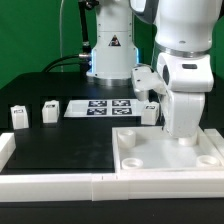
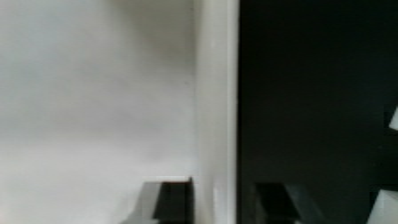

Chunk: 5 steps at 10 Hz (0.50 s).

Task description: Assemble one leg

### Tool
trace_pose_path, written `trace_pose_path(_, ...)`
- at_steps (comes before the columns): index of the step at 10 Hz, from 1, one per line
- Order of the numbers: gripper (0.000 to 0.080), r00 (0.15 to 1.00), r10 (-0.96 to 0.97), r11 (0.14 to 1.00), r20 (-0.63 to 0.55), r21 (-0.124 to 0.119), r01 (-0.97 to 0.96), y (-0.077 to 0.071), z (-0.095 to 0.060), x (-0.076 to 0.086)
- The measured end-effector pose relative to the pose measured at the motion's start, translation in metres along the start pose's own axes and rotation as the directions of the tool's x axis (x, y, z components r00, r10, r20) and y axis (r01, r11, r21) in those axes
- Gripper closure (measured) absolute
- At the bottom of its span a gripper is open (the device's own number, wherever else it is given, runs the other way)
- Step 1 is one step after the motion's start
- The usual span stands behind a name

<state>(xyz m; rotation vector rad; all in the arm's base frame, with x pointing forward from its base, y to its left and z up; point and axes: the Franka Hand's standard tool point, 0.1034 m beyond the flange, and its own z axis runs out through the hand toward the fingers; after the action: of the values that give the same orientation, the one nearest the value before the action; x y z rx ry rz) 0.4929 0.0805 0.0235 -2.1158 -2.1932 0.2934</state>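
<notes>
Three small white legs with tags stand on the black table in the exterior view: one [image 1: 18, 116] at the far left, one [image 1: 49, 111] beside it, and one [image 1: 149, 112] next to the arm. The large white square panel [image 1: 140, 157] with round sockets lies at the front right. The arm's hand hangs over the panel's far part, and its own body hides the fingers there. In the wrist view my gripper [image 2: 224, 200] is open and empty. Its dark fingertips [image 2: 173, 200] straddle the panel's edge [image 2: 217, 100]. A white sliver [image 2: 391, 118], perhaps a leg, shows at the frame's border.
The marker board [image 1: 100, 107] lies flat on the table behind the legs. A low white wall [image 1: 50, 182] runs along the table's front and turns up at the exterior view's left [image 1: 5, 150]. The robot's base [image 1: 108, 50] stands at the back.
</notes>
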Motion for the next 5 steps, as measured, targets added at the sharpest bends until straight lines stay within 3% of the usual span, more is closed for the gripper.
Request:
trace_pose_path(1, 0.0496, 1.000, 0.000, 1.000, 0.000, 0.000, 0.000, 0.0000, 0.0000, -0.0002)
trace_pose_path(2, 0.0496, 1.000, 0.001, 1.000, 0.000, 0.000, -0.001, 0.0000, 0.0000, -0.0004)
trace_pose_path(3, 0.0307, 1.000, 0.001, 1.000, 0.000, 0.000, -0.001, 0.0000, 0.0001, -0.0005)
trace_pose_path(4, 0.0186, 1.000, 0.001, 1.000, 0.000, 0.000, -0.001, 0.0001, 0.0001, -0.0006)
trace_pose_path(5, 0.0186, 1.000, 0.001, 1.000, 0.000, 0.000, -0.001, 0.0001, 0.0001, -0.0007)
